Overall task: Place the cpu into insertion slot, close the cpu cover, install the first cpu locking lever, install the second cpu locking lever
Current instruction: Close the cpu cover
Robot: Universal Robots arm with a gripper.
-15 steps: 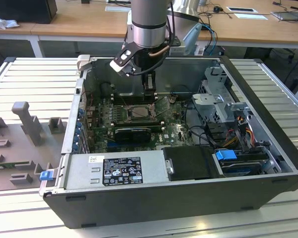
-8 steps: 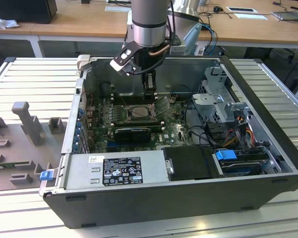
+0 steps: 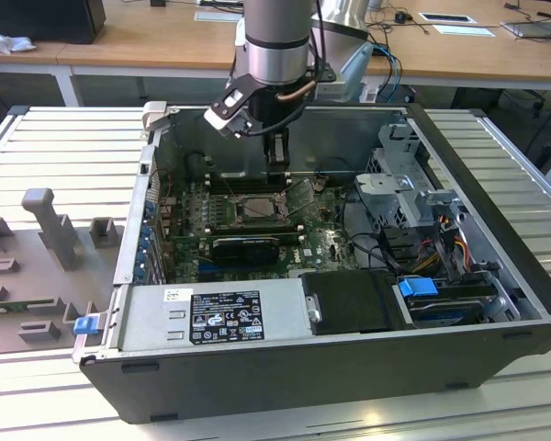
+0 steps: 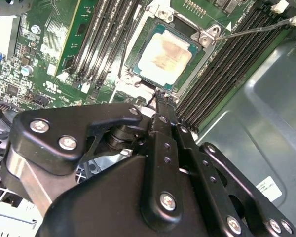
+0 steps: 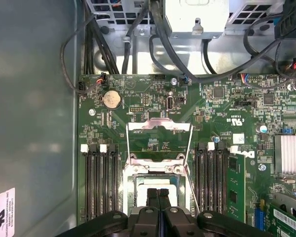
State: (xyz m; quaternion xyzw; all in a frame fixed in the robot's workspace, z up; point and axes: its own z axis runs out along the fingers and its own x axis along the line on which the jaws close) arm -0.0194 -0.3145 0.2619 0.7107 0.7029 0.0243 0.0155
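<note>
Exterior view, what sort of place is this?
Probably a robotics lab or test bench: an open black desktop computer case on a ribbed grey metal table, a silver robot arm reaching in, wooden desks behind.

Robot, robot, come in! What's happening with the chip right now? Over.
Gripper shut, empty, hovering over the chip. Chip seated in its socket. Cover flipped open, not closed. Nothing seen in the way.
</note>
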